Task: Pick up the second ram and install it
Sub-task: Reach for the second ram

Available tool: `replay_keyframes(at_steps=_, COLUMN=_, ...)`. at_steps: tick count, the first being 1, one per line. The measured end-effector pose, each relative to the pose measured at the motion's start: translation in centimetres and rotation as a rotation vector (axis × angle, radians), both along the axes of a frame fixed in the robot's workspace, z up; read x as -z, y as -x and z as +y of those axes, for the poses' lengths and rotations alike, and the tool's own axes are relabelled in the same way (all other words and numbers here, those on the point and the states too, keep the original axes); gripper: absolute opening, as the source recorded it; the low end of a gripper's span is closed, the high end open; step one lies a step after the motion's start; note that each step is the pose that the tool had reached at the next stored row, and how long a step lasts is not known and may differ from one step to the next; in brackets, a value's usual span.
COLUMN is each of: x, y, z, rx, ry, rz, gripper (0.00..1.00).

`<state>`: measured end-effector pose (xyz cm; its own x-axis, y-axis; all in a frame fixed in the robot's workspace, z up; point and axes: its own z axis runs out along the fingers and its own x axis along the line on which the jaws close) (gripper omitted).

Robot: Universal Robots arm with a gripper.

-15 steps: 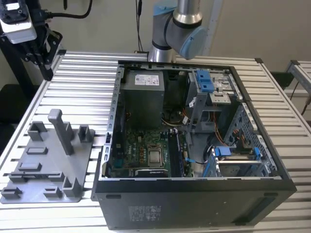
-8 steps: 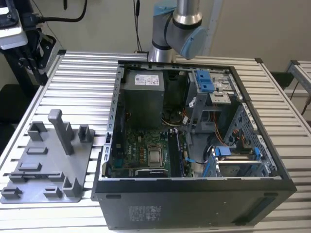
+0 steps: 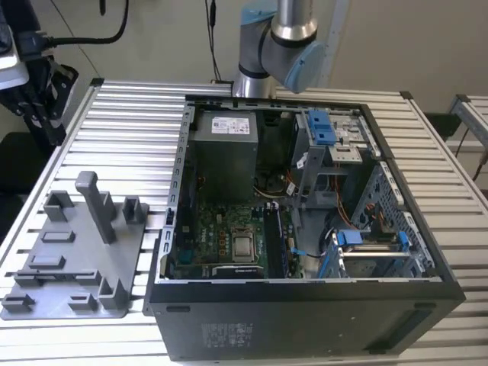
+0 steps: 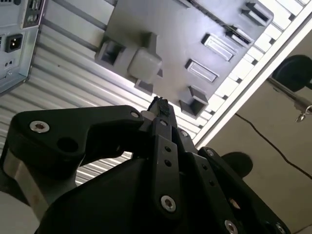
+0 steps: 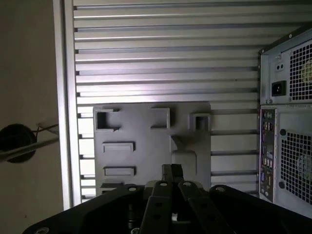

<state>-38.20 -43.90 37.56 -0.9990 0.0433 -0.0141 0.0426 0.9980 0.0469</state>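
- The fingers (image 5: 167, 171) are pressed together, with nothing pinched between them.
- The gripper (image 4: 158, 105) hangs above the grey holder tray (image 5: 146, 146), its tips pointing down near the upright post (image 5: 184, 158).
- The tray lies on the slatted surface (image 3: 114, 114), just beside the open computer case (image 3: 305, 320), on the exterior view's left.
- Inside the case, a long dark stick stands in the slots just beside the processor (image 3: 244, 245). It is not the second ram (image 3: 277, 240), which lies in the holders on the grey tray.
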Motion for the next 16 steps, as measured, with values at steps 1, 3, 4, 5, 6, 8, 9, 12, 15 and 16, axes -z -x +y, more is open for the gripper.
replay_keyframes(at_steps=1, x=0.01, y=0.08, z=-0.3, rx=0.0, ry=0.0, rz=0.0, gripper=0.11)
replay_keyframes(at_steps=3, x=0.05, y=0.28, z=-0.89, rx=0.0, ry=0.0, rz=0.0, gripper=0.11)
replay_keyframes(at_steps=4, x=0.06, y=0.38, z=-1.18, rx=0.0, ry=0.0, rz=0.0, gripper=0.11)
replay_keyframes(at_steps=5, x=0.08, y=0.47, z=-1.46, rx=0.0, ry=-0.0001, rz=0.0, gripper=0.11)
replay_keyframes(at_steps=6, x=0.09, y=0.57, z=-1.73, rx=0.0, ry=0.0, rz=0.0, gripper=0.11)
replay_keyframes(at_steps=8, x=0.12, y=0.73, z=-2.24, rx=0.0, ry=-0.0001, rz=-0.0001, gripper=0.11)
replay_keyframes(at_steps=9, x=0.14, y=0.8, z=-2.49, rx=0.0, ry=-0.0001, rz=-0.0001, gripper=0.11)
replay_keyframes(at_steps=12, x=0.18, y=0.95, z=-3.27, rx=0.0, ry=0.0, rz=0.0, gripper=0.11)
replay_keyframes(at_steps=15, x=0.22, y=1.02, z=-4.01, rx=0.0, ry=0.0, rz=0.0, gripper=0.11)
replay_keyframes(at_steps=16, x=0.24, y=1.04, z=-4.27, rx=0.0, ry=0.0, rz=0.0, gripper=0.11)
